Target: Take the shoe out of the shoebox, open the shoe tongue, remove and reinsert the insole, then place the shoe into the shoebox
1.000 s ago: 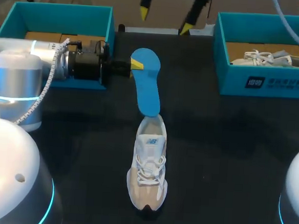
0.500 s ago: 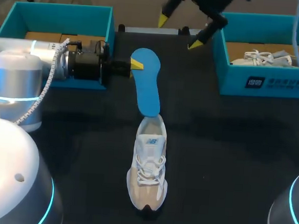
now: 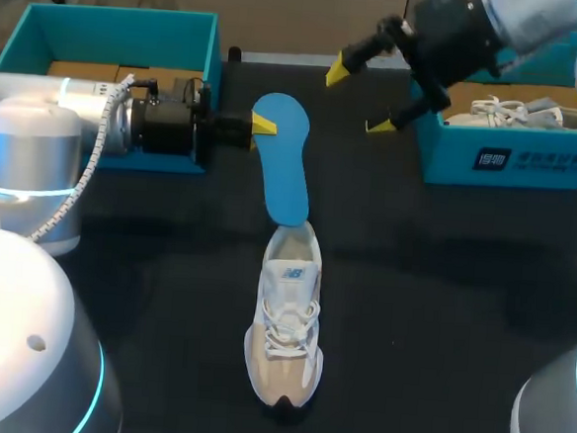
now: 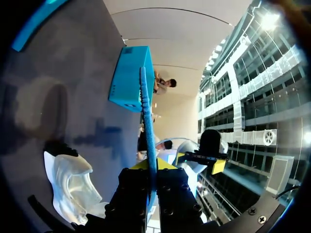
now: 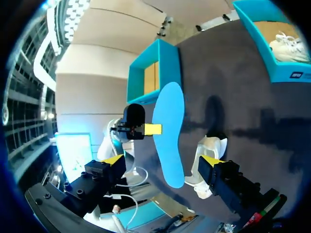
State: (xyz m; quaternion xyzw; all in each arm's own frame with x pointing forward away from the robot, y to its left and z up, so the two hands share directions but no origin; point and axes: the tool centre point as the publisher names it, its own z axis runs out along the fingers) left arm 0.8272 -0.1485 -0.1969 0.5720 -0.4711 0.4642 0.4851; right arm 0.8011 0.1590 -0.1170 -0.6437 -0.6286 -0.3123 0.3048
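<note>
At worktop (image 3: 442,287) centre: shoe (image 3: 287,316), sole down. Left end effector (image 3: 262,125) clamps insole (image 3: 284,162), tip at shoe's opening; right end effector (image 3: 359,100) open, aloft. Reinsert step, likely; next needs right end effector brought to insole.

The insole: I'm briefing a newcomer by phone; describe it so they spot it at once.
On the black table, between the teal left shoebox and right shoebox, lies a white shoe. Just beyond its heel is the insole, held at its far end by the left gripper. It is the only flat, bright blue, foot-shaped piece.
</note>
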